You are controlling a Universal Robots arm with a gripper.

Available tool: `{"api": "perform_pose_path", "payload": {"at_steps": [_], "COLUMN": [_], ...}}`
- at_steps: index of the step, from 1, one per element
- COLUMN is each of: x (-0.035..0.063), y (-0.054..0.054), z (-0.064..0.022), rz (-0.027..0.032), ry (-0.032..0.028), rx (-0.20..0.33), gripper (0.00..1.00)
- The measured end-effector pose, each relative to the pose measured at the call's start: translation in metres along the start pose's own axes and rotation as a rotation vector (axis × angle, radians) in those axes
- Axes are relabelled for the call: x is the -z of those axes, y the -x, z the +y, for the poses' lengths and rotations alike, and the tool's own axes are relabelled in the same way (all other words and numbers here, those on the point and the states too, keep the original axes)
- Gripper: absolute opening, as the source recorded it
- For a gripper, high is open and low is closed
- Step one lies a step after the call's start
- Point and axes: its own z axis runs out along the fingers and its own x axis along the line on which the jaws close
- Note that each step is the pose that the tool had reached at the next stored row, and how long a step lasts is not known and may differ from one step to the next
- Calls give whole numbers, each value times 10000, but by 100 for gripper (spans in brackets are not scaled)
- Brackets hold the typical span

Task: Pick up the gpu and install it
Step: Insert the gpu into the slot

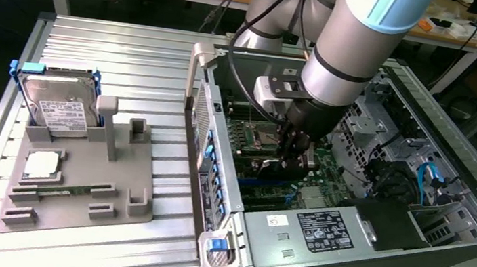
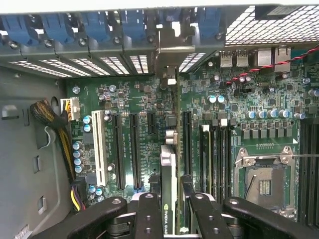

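Note:
My gripper [image 1: 294, 159] reaches down inside the open computer case [image 1: 215, 172], just above the motherboard [image 1: 260, 143]. It is shut on the gpu [image 2: 168, 169], which I see edge-on in the wrist view: a thin card with a green-and-black label, clamped between the two black fingers [image 2: 148, 214]. The card's silver bracket end [image 2: 167, 57] stands against the row of rear slot covers with blue clips [image 2: 124, 27]. The card stands upright over the black expansion slots [image 2: 134, 149], in line with the gap between them; whether its edge sits in a slot is hidden.
Outside the case, on the exterior view's left, a grey fixture [image 1: 77, 185] holds a silver hard drive in a blue frame [image 1: 55, 107] and a processor [image 1: 41, 164]. Inside are an open CPU socket [image 2: 264, 184], a white slot [image 2: 99, 144], a cable bundle [image 2: 50, 117] and the power supply [image 1: 322, 229].

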Motion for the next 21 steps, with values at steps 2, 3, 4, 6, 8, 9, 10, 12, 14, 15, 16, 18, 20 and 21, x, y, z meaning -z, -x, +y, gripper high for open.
{"api": "perform_pose_path", "payload": {"at_steps": [2, 3, 4, 6, 8, 9, 10, 12, 14, 15, 16, 18, 20, 21], "x": [0, 0, 0, 1, 1, 1, 1, 2, 2, 2, 2, 2, 3, 8], "y": [-1, -1, -1, -1, -3, -3, -3, -3, -4, -5, -6, -6, -6, -7], "z": [3, 5, 7, 14, 31, 40, 49, 56, 61, 62, 63, 64, 64, 64], "rz": [1, 1, 1, 2, 2, 1, 0, 0, 0, 0, 0, -1, -2, -1], "ry": [0, 0, 0, 0, -2, -4, -8, -13, -14, -15, -15, -14, -14, -13], "rx": [-7, -8, -7, -9, -9, -9, -9, -8, -7, -7, -7, -8, -8, -8], "gripper": [27, 27, 27, 27, 27, 27, 27, 27, 27, 27, 27, 27, 27, 27]}}
